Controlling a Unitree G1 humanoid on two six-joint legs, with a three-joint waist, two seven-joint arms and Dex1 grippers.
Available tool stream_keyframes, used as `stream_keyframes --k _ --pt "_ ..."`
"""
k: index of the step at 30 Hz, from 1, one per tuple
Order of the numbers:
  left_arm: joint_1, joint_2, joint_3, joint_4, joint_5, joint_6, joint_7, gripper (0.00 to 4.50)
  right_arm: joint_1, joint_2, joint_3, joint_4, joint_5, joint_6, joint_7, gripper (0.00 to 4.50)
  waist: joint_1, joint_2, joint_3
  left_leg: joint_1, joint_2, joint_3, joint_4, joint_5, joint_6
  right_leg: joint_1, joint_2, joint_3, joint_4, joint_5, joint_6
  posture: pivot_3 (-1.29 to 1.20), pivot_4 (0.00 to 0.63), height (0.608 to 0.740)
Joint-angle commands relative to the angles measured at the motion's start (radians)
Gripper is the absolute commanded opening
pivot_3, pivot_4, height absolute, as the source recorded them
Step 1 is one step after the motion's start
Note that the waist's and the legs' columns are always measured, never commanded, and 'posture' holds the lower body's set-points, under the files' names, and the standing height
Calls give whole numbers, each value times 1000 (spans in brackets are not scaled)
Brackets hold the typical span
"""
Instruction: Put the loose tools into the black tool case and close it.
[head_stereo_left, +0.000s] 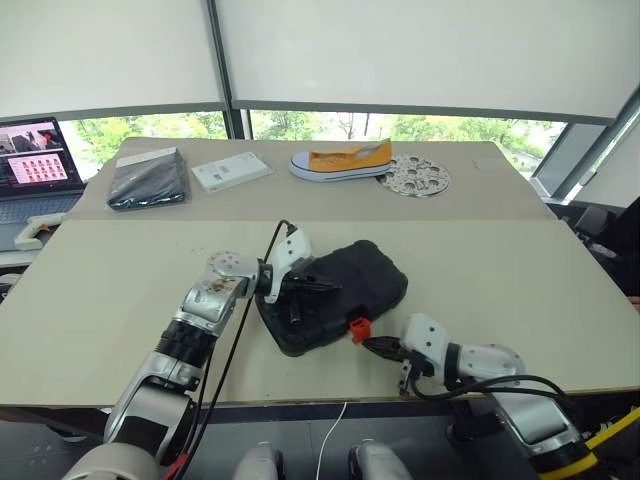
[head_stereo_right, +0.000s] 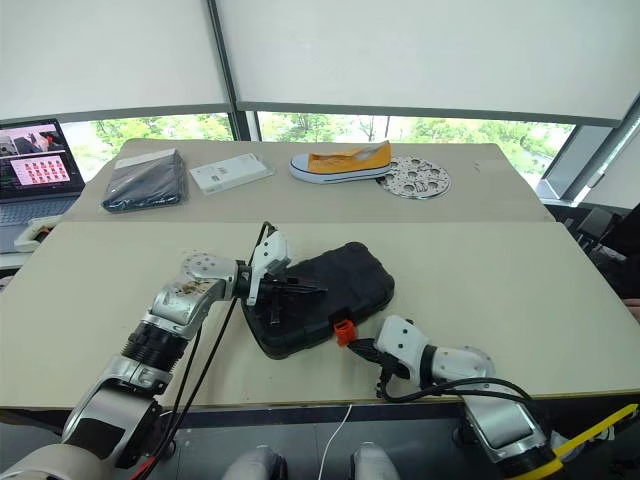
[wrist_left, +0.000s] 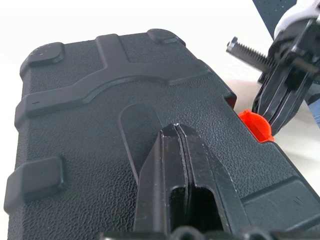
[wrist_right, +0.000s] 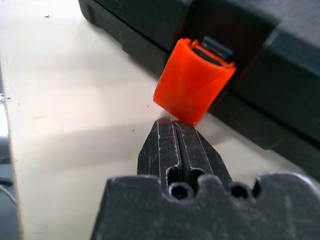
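Observation:
The black tool case (head_stereo_left: 350, 278) lies closed on the near table, its lid down, with its orange latch (head_stereo_left: 359, 327) on the side facing me. My left gripper (head_stereo_left: 330, 288) is shut, and its fingertips (wrist_left: 176, 129) rest on the textured lid. My right gripper (wrist_right: 174, 121) is shut too, with its tip right at the lower edge of the orange latch (wrist_right: 192, 82), which stands tilted out from the case. The left wrist view shows the right gripper (wrist_left: 280, 102) beside the latch (wrist_left: 255, 125). The loose tools are out of view.
On the far table lie a yellow shoe (head_stereo_left: 343, 160), a perforated round disc (head_stereo_left: 415, 178), a white box (head_stereo_left: 230, 171) and a dark folded pouch (head_stereo_left: 148, 183). A laptop (head_stereo_left: 35, 160) stands at the far left. The table's front edge runs just behind my right gripper.

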Motion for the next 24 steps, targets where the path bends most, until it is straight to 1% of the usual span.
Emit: stream_keyframes --k 1,6,11,17,20,24 --pt "47 0 -31 38 25 32 9 41 -33 29 -1 12 0 -24 -7 0 0 0 0 0 0 0 0 0 0 0 0 0 0 0 0 0 150 740" --pt "44 -5 -29 55 30 25 15 41 -90 78 -31 54 27 -21 -5 0 0 0 0 0 0 0 0 0 0 0 0 0 0 0 0 0 150 740" --pt "40 -15 -29 78 39 17 26 41 -109 87 -35 77 25 -59 17 0 -2 0 0 1 0 0 0 0 0 0 0 0 1 1 -1 0 150 740" --pt "63 -9 -49 62 42 47 20 41 -95 102 -97 -3 65 -92 -1 0 -3 0 0 2 0 0 0 0 0 0 0 1 1 1 -1 0 150 740" --pt "71 -1 -65 58 48 63 8 41 -97 107 -118 -11 73 -103 -12 0 -6 0 0 2 0 0 0 0 0 0 1 1 1 1 -1 0 150 740" --pt "71 9 -90 73 61 101 -11 41 -107 128 -152 -9 125 -79 -7 0 -10 1 0 2 0 0 -1 0 0 0 1 2 2 1 -1 0 150 740"
